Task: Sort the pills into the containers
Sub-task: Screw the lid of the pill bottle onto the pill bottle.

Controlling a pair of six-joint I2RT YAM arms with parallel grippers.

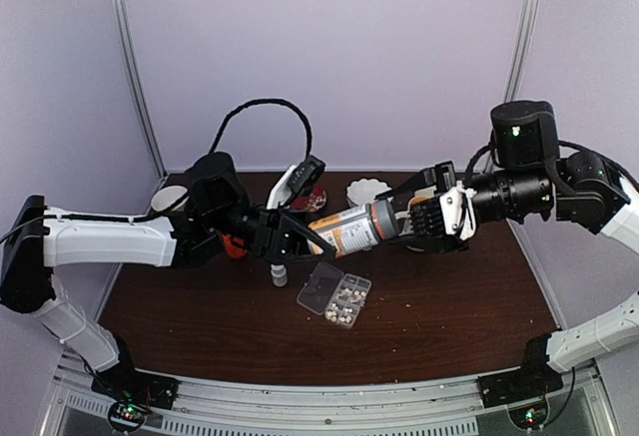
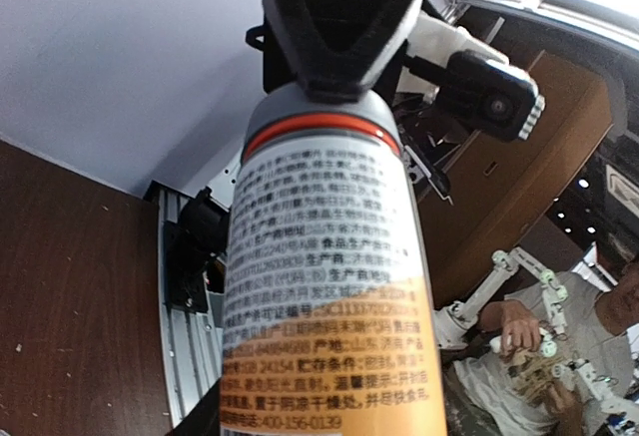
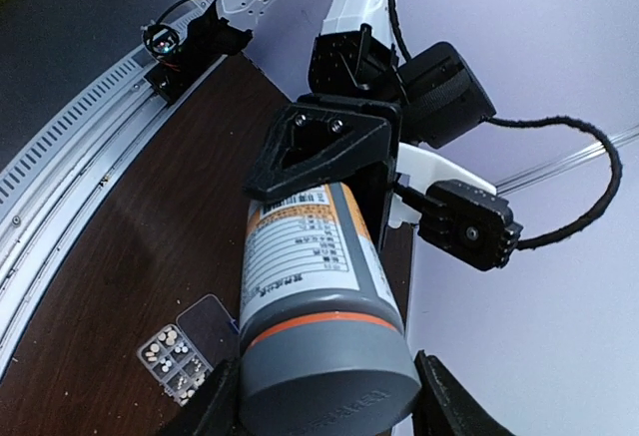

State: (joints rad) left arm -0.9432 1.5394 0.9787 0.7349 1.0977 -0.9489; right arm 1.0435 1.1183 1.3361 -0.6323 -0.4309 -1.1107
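Note:
A large pill bottle (image 1: 344, 231) with an orange and white label and a grey cap is held tilted in the air between both arms. My left gripper (image 1: 315, 239) is shut on its base. My right gripper (image 1: 401, 220) is closed on the grey cap (image 3: 334, 386), one finger on each side. Below the bottle, the clear pill box (image 1: 321, 286) lies on the table with its lid open. Small whitish pills (image 1: 346, 297) lie in its cells. The box also shows in the right wrist view (image 3: 205, 318), with pills (image 3: 165, 341). The bottle fills the left wrist view (image 2: 324, 286).
A small white bottle (image 1: 280, 276) stands left of the box. A white bowl (image 1: 367, 191), a red-rimmed dish (image 1: 316, 200) and a pale cup (image 1: 170, 199) stand at the back of the brown table (image 1: 449, 306). An orange object (image 1: 235, 247) lies under the left arm.

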